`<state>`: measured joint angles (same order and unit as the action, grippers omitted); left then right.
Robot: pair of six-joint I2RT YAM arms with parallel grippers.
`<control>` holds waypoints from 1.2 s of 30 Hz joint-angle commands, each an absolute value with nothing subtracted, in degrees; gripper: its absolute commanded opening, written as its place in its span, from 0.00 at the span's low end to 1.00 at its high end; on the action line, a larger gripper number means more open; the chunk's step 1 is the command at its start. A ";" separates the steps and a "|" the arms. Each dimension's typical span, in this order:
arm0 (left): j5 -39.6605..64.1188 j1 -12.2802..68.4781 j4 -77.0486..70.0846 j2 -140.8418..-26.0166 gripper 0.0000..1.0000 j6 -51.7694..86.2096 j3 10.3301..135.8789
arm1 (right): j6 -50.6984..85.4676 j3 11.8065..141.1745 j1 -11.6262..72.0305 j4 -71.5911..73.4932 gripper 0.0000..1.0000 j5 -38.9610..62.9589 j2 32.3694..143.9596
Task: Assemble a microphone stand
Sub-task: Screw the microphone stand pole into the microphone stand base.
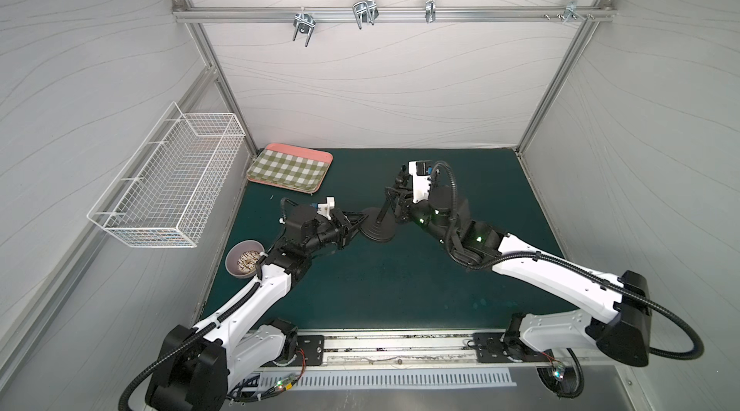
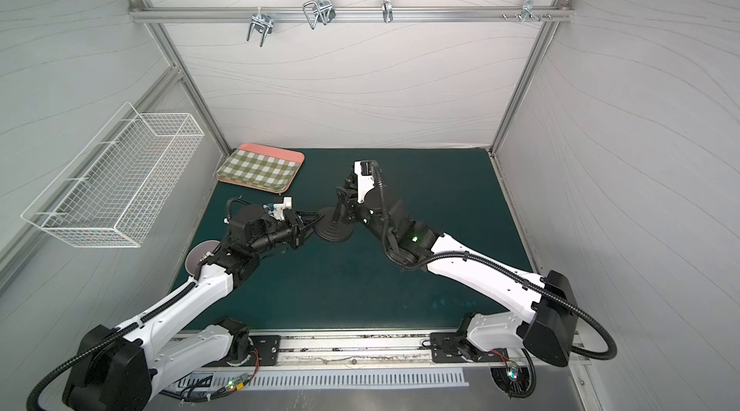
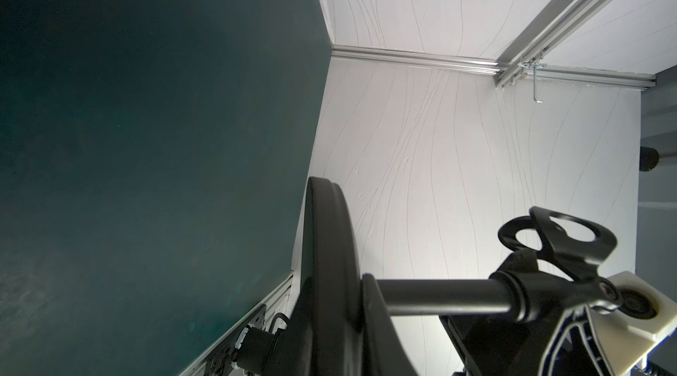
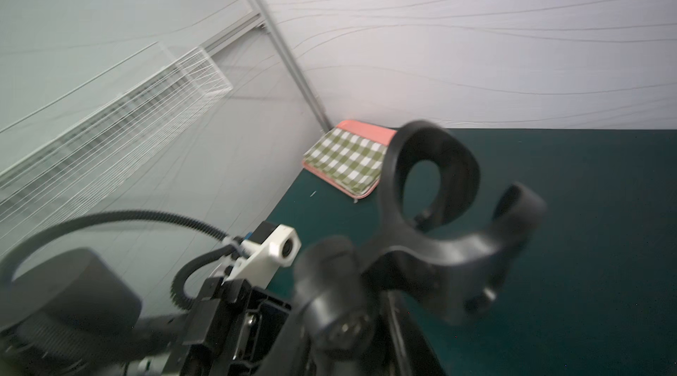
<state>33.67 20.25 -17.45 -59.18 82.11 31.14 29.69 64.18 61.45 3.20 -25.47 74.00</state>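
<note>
The microphone stand's round black base is held up above the middle of the green mat. Its thin rod stands in the base's centre and leans toward the back right. My left gripper reaches in from the left, shut on the base's rim. My right gripper is shut on the rod's upper end, at the joint below the U-shaped clip.
A pink tray with a green checked cloth lies at the back left. A grey bowl sits by the left arm. A white wire basket hangs on the left wall, and metal hooks hang from the back rail.
</note>
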 commanded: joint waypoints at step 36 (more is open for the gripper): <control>34.30 20.04 -24.79 -57.39 0.00 83.20 34.20 | 16.49 61.61 44.40 10.22 0.61 22.52 72.46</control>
